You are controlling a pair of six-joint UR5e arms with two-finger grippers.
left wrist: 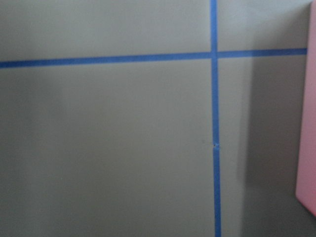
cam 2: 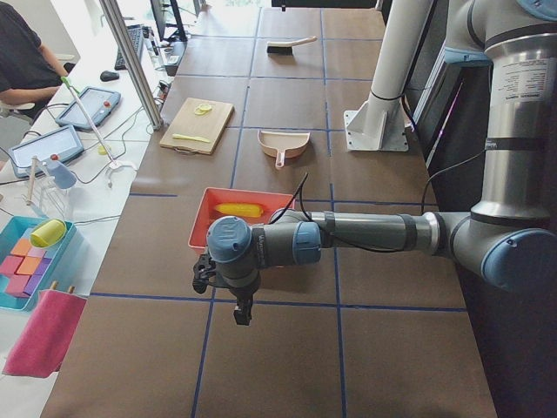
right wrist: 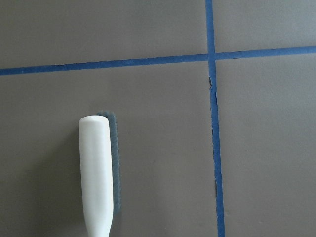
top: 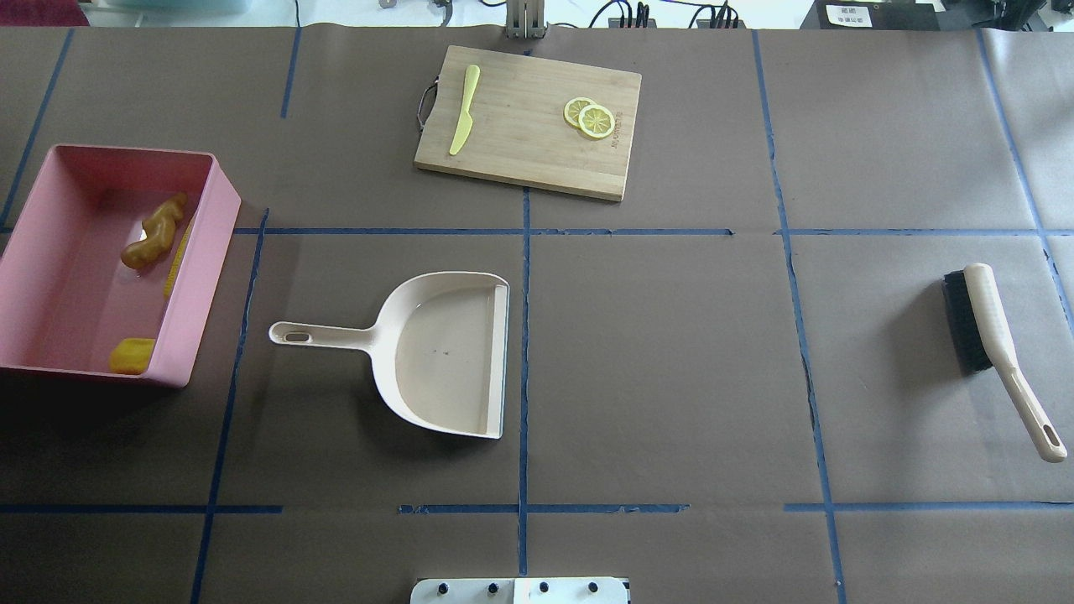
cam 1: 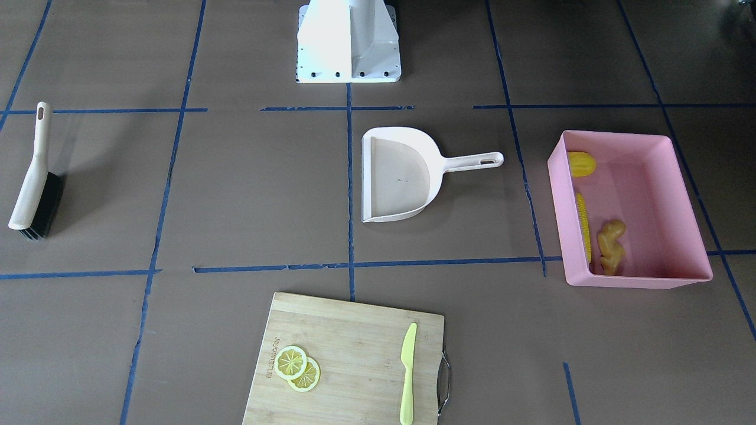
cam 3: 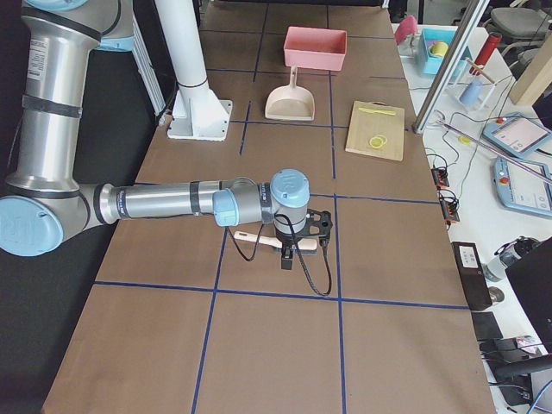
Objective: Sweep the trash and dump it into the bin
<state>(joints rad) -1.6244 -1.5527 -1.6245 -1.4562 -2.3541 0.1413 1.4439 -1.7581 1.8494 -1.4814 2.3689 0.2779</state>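
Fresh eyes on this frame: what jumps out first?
The pink bin at the robot's left end of the table stands out first. It already holds the corn cob, the yellow lump and the ginger root. Next come the dustpan, lying empty mid-table, and the brush, alone at the robot's right end.

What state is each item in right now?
bin: upright, holding three trash pieces
corn cob: in bin, against a wall
yellow lump: in bin, at a corner
ginger root: in bin
dustpan: empty, flat on table
brush: lying on table
lemon slices: overlapping on cutting board
knife: lying on cutting board
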